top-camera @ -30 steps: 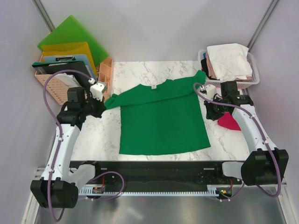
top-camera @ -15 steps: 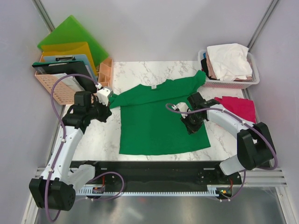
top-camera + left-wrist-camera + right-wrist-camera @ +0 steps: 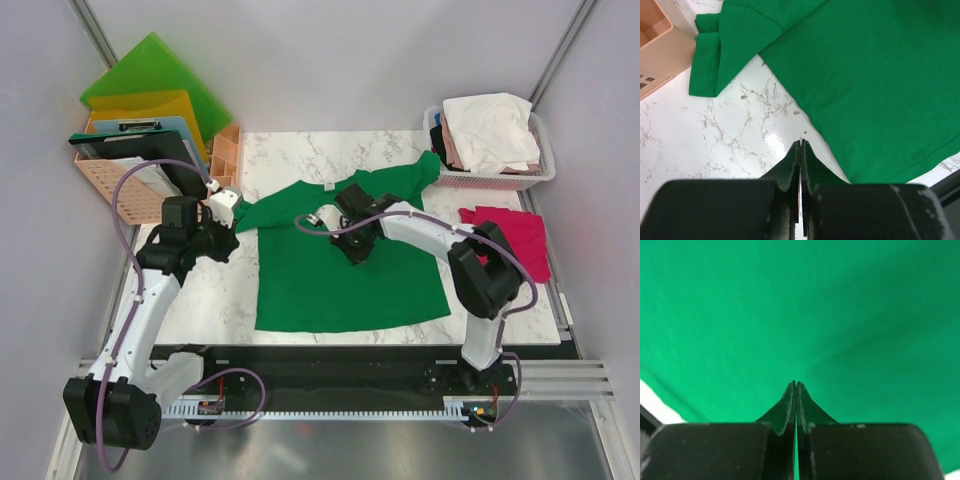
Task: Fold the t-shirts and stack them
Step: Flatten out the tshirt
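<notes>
Left gripper (image 3: 800,145): fingers pressed flat together, nothing between them. The tips hang over bare marble table (image 3: 730,125), just beside the side hem of the green t-shirt (image 3: 330,285), apart from the cloth. Right gripper (image 3: 796,385): fingers likewise fully closed and empty, pointing down over the chest of the same shirt, below its collar. Green cloth fills the right wrist view, and whether the tips touch the fabric cannot be told. The green t-shirt lies spread flat at the middle of the table, collar toward the far edge. The sleeve (image 3: 707,60) on the left-arm side is doubled over on itself, close to a peach tray (image 3: 655,45). The other sleeve reaches toward the white basket (image 3: 540,175) at the far right corner. A magenta-red t-shirt (image 3: 515,235) lies folded on the table near the right edge, in front of the basket and apart from the green one. White cloth (image 3: 490,125) is heaped in the basket. Coloured folders (image 3: 150,70) stand at the far left.
</notes>
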`<state>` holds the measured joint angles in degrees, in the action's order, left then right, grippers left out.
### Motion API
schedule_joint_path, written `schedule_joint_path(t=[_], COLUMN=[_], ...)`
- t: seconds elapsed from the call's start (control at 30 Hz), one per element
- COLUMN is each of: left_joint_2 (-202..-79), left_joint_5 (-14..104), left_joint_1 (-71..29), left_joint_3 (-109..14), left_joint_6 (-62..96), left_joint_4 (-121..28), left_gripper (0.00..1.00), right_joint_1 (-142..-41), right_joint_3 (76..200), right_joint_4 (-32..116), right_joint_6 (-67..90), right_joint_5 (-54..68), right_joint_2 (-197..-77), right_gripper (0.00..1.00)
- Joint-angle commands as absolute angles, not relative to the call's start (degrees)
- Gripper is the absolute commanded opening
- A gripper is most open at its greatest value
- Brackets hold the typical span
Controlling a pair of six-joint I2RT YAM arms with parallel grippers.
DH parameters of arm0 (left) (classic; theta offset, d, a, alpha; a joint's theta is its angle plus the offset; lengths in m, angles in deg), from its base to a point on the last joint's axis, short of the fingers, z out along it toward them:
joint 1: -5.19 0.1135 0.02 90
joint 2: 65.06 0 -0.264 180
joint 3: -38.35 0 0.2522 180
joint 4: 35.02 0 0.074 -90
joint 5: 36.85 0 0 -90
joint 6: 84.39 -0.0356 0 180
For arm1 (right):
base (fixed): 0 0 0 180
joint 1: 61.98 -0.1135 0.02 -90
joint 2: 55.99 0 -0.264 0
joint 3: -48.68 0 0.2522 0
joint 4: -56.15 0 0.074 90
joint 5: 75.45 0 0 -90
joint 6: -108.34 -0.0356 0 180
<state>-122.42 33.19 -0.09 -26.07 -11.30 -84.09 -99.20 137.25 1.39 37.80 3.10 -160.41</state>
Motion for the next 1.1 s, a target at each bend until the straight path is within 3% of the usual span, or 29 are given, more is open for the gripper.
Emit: schedule_joint_path(t=[0.0, 0.17, 0.63, 0.77, 1.07], left_joint_2=[-120.7, -120.4, -121.7, -121.9, -122.0], left_joint_5=[34.4, 36.3, 38.2, 38.7, 38.7], left_joint_1=[-0.3, -0.3, -0.3, -0.3, -0.3], left_joint_3=[-25.5, -25.1, -25.0, -24.6, -24.1], left_joint_6=[-10.9, -11.4, -11.7, -11.8, -12.1], left_joint_4=[-82.1, -82.1, -82.0, -82.0, -81.5], left_gripper=[0.02, 0.02, 0.02, 0.02, 0.02], right_joint_1=[-101.6, -104.7, -114.7, -116.6, -119.6], right_joint_3=[144.8, 156.8, 176.8, 176.9, 164.8], right_joint_4=[2.7, 1.6, -0.4, -0.8, 4.2], right_joint_6=[37.2, 37.1, 36.5, 36.2, 35.9], right_joint_5=[3.9, 3.6, 4.5, 2.6, 2.0], right_joint_2=[-167.2, -177.6, -187.9, -189.2, -183.1], right_gripper=[0.00, 0.00, 0.00, 0.00, 0.00])
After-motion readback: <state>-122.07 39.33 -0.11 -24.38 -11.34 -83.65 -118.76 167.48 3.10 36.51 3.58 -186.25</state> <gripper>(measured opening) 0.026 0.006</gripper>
